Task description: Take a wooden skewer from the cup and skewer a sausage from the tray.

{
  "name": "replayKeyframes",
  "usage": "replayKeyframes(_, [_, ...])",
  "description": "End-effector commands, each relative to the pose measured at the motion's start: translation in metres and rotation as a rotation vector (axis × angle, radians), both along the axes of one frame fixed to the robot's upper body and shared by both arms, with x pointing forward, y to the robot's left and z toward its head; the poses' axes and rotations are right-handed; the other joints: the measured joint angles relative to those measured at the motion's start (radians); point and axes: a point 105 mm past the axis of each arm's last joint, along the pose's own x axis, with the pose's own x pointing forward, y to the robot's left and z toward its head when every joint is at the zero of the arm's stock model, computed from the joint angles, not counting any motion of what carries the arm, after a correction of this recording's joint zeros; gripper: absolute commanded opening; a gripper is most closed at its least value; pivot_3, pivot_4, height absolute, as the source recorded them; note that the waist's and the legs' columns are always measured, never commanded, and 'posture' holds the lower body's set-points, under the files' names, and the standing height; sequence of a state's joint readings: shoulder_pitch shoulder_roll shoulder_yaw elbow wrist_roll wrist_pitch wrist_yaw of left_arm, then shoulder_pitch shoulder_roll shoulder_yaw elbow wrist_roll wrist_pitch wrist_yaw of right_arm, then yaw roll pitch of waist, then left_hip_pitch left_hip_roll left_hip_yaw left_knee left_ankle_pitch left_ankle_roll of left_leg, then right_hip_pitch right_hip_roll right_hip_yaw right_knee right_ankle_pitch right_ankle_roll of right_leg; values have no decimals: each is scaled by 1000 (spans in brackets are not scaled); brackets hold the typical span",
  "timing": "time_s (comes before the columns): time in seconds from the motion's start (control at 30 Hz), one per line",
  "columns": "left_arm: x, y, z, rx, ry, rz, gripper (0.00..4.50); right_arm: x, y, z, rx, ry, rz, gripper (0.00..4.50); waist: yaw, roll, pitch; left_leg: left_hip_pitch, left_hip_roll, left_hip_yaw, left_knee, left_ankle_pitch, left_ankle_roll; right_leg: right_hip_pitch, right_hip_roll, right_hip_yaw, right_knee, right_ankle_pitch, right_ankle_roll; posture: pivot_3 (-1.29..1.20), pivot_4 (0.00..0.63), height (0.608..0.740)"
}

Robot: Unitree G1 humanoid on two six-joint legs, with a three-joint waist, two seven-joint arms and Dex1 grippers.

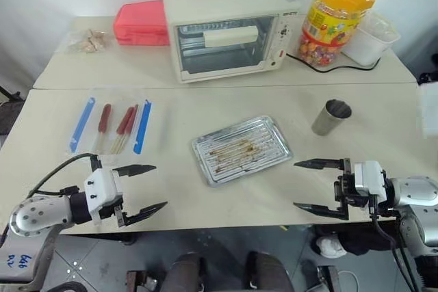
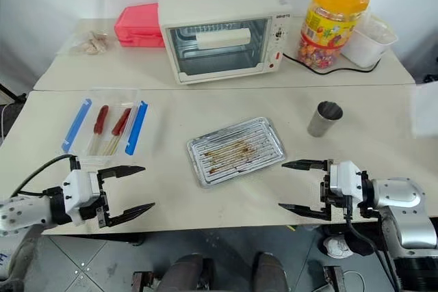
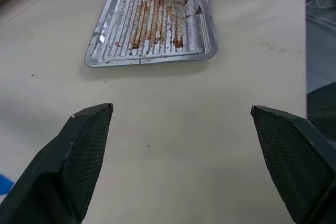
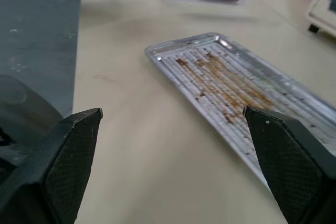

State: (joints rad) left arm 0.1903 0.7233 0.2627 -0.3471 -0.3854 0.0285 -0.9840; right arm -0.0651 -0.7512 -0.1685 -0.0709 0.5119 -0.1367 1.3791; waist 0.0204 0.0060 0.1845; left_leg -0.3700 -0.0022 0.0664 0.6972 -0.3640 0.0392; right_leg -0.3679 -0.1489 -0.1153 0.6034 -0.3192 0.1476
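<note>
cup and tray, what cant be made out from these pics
- Cup, head views: its inside is dark and too small to show whether any skewers are in it.
- Tray, right wrist view: its right-hand end is cut off by the picture's edge. Brown streaks show on it in all views; a small dark bit near one corner in the left wrist view is too small to identify.
- Clear box, head views: sausages on sticks lie inside; their count is too small to tell.

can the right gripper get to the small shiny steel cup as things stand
Probably yes. The right gripper hovers open over bare tabletop, and the small shiny steel cup stands just beyond it with nothing between; the greasy ribbed silver tray lies off to the side.
</note>
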Motion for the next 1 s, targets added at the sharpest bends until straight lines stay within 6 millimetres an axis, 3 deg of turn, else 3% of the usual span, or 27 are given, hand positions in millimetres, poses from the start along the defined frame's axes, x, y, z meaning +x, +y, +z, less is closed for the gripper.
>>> replayKeyframes(0.03, [1, 4, 1, -28, -38, 95, 4466, 3, -3, 8, 52, -52, -71, 4500, 0, 0, 0, 0, 0, 0, 0, 0, 0, 0, 0, 0, 0, 0, 0, 0, 150, 740])
replayKeyframes(0.3, [5, 20, -1, -350, -41, 522, 4466, 35, -31, 14, 403, -112, -588, 4500, 6, 0, 0, 0, -1, -3, 0, 0, 0, 1, -1, 0, 1, 0, 0, 0, 150, 740])
replayKeyframes(0.53, [4, 24, -15, -479, -86, 768, 4466, 38, -44, -11, 574, -140, -918, 4500, 2, 0, -1, 0, -1, -2, 0, 0, 0, 1, -1, 1, 2, 0, 0, 0, 150, 740])
replayKeyframes(0.7, [8, 20, -16, -515, -109, 828, 4466, 39, -39, -29, 558, -93, -933, 4500, 3, 0, -1, 0, -1, 0, 0, 0, 0, -1, -1, 3, 2, 0, 0, 0, 150, 740])
replayKeyframes(1.0, [14, 5, -25, -550, -32, 839, 4466, 39, -31, -41, 524, -70, -890, 4500, 1, 0, -2, 0, -1, 0, 0, 0, 0, -1, 0, 3, 3, 0, 0, 0, 150, 740])
